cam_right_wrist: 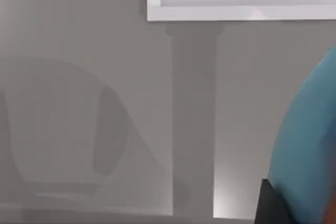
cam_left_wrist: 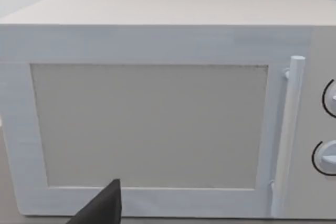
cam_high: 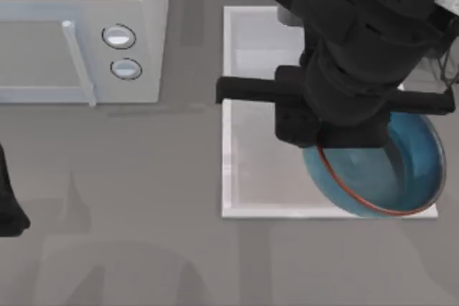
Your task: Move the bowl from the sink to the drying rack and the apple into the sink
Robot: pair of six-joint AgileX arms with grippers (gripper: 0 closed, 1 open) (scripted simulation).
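We find the bowl (cam_high: 401, 170) tilted over the sink (cam_high: 247, 170) at its near right end, with its reddish rim partly over the sink's near edge. Our right arm covers the bowl's far left part. The right gripper (cam_high: 337, 137) sits at that rim, and the bowl appears to hang from it, but the arm hides the fingers; we cannot tell how they stand. In the right wrist view a blue curve of the bowl (cam_right_wrist: 307, 145) lies close to the camera, with the grey table (cam_right_wrist: 105, 103) beneath.

The visible sink floor is bare. The arm hides the sink's far right portion.

The left arm is parked at the table's left edge. The microwave (cam_left_wrist: 157, 119) stands before it, door closed. We read no writing anywhere.
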